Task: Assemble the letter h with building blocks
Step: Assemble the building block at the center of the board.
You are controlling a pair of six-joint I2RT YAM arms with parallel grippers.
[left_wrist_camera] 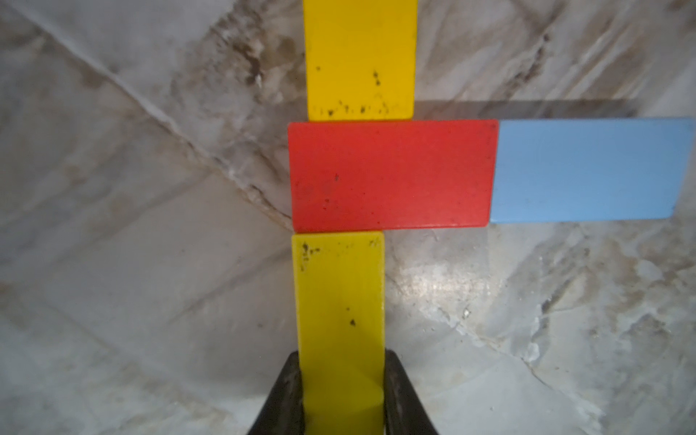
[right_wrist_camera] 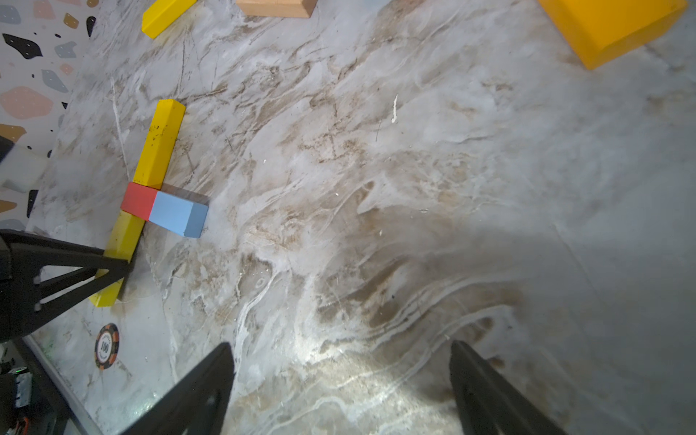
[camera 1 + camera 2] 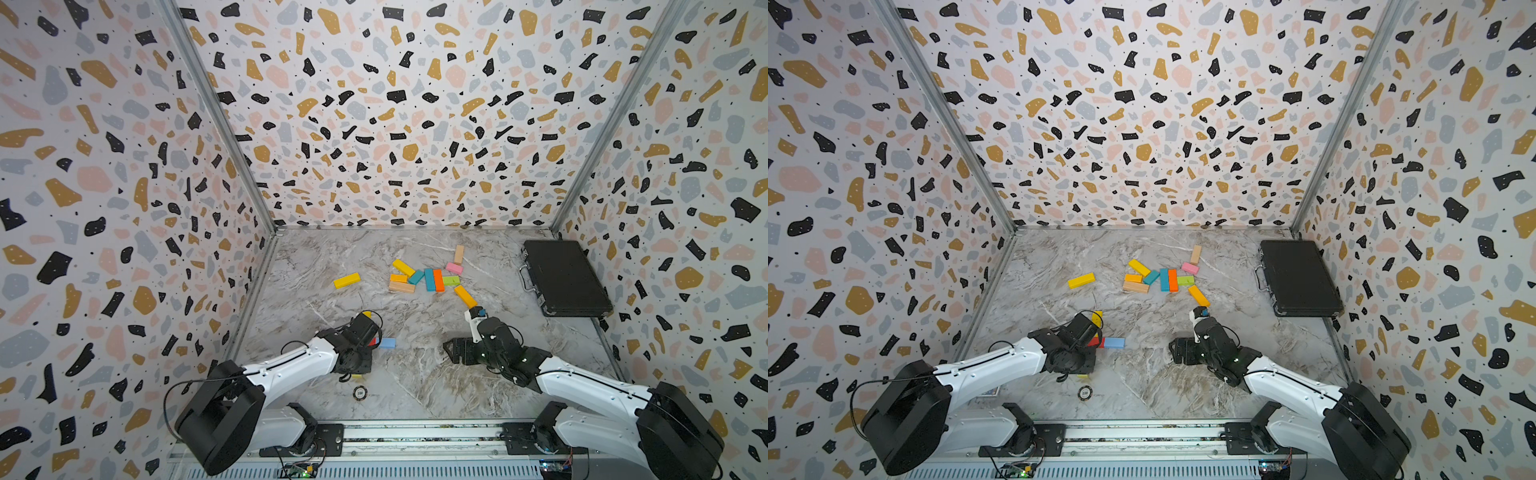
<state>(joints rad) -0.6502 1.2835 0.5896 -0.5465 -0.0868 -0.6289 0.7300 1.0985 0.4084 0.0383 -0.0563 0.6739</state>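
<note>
Left gripper (image 1: pixel 341 361) is clenched on the near yellow block (image 1: pixel 339 293), whose end butts the red block (image 1: pixel 391 175). Blue block (image 1: pixel 591 169) touches red's end; far yellow block (image 1: pixel 359 56) butts red's opposite side. In both top views the build sits lower centre-left, mostly hidden under the left wrist.

Right gripper (image 2: pixel 341 344) is released and empty over bare table.

Risks:
- Fingers could drag the yellow on release and knock red and blue out of square.
- The two yellows already look slightly out of line.
- Nothing locks the joints, and the table (image 3: pixel 415 374) is glossy marble-look, so probably slippery.

Loose pile (image 3: pixel 428 276) is centre frame, with the amber block (image 3: pixel 464 296) just ahead of the right gripper. Terrazzo walls (image 3: pixel 395 104) close three sides. Black case (image 3: pixel 565 276) sits at right, disc (image 3: pixel 360 392) lower centre.
</note>
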